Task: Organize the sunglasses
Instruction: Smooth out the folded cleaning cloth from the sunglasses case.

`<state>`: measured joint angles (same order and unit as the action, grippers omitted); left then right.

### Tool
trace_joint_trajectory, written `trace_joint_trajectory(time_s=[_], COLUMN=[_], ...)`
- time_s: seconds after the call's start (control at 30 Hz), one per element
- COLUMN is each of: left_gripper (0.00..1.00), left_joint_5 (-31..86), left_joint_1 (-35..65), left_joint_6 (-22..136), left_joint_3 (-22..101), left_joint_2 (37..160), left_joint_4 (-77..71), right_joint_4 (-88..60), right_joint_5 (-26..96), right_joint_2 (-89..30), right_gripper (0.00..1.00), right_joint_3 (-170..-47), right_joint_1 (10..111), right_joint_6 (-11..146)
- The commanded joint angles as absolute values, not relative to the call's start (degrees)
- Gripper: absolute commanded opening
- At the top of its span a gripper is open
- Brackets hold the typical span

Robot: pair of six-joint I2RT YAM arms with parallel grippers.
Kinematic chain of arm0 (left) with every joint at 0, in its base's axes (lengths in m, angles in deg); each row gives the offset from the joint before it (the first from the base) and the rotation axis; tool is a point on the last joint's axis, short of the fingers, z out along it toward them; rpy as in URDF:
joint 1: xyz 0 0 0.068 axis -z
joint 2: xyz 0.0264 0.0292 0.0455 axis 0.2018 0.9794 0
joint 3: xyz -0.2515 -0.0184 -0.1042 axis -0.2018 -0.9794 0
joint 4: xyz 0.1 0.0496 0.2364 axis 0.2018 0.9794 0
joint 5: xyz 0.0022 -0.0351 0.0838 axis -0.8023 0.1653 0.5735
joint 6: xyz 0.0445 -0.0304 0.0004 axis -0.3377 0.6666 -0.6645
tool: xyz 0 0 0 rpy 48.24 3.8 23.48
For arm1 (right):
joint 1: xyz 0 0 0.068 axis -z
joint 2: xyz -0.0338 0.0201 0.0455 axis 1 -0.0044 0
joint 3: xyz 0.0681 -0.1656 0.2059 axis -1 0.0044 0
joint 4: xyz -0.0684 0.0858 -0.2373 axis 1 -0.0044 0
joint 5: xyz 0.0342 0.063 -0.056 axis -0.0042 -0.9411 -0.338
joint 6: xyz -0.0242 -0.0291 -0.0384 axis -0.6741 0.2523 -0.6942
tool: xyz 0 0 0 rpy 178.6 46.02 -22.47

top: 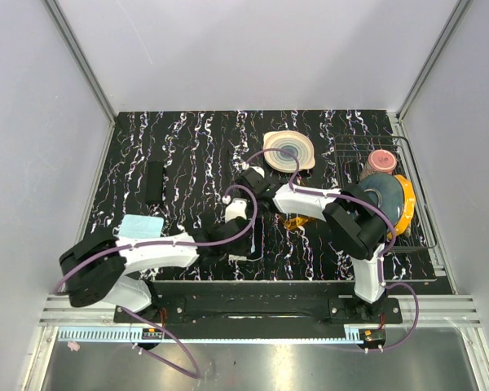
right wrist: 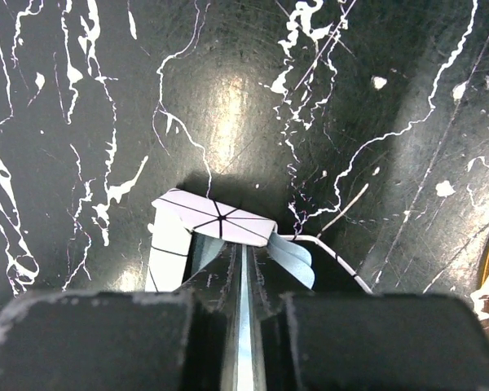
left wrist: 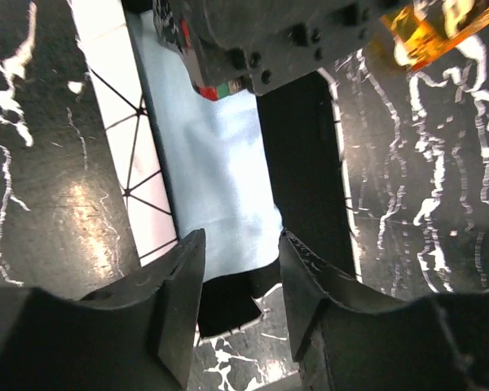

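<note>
**Surface and room.** You have a black table [top: 187, 147] veined with white marbling. Plain grey walls [top: 253, 49] enclose it on three sides, with metal rails [top: 81, 61] at the corners.
- Upper left of the top view: a flat black case [top: 154, 181].
- Lower left: a pale blue cloth [top: 138, 226].
- Top centre: a ringed plate [top: 289, 151].
- Right side: a wire rack [top: 424, 204] holding dishes.

**Task item.** The sunglasses [top: 298, 221] lie on the table just right of centre in the top view, under the right forearm. Only an amber patch shows there, and an amber fragment [left wrist: 424, 37] shows in the top right corner of the left wrist view. The visible part runs roughly left to right in the top view. You cannot tell from this which way the lenses face.

**Grippers.**
- The right gripper [right wrist: 243, 326] has its fingers pressed nearly together on a pale blue cloth in the white box [right wrist: 216, 218], which lies centre frame in the top view.
- The left gripper [left wrist: 238, 301] has its fingers well apart. They frame the pale blue cloth in the box and grip nothing you can see.
</note>
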<state>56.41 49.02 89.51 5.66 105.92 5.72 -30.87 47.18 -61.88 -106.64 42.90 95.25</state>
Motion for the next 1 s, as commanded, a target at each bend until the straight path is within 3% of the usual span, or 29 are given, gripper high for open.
trace_joint_trajectory(time_s=[0.0, 0.33, 0.5, 0.77, 0.97], left_gripper=[0.50, 0.55, 0.56, 0.56, 0.56], left_joint_5=[61.6, 65.2, 61.8, 52.2, 49.9], left_joint_1=[49.4, 48.7, 44.0, 36.4, 34.0], left_joint_6=[88.0, 88.8, 91.1, 91.4, 90.7], left_joint_3=[7.2, 8.9, 5.7, 2.7, 2.5], left_joint_2=[97.1, 87.1, 83.6, 84.1, 84.6], left_joint_4=[9.2, 15.3, 15.9, 13.7, 13.4], right_joint_4=[-30.9, -35.1, -35.0, -33.6, -33.6], right_joint_5=[47.8, 46.8, 45.7, 40.4, 39.9], right_joint_2=[-60.4, -56.6, -51.9, -54.9, -59.6], right_gripper=[0.11, 0.25, 0.26, 0.05, 0.00], right_joint_3=[-109.6, -111.0, -107.5, -107.4, -109.1], right_joint_1=[43.3, 43.3, 43.3, 43.4, 43.5], right_joint_6=[94.0, 95.1, 97.5, 100.1, 100.7])
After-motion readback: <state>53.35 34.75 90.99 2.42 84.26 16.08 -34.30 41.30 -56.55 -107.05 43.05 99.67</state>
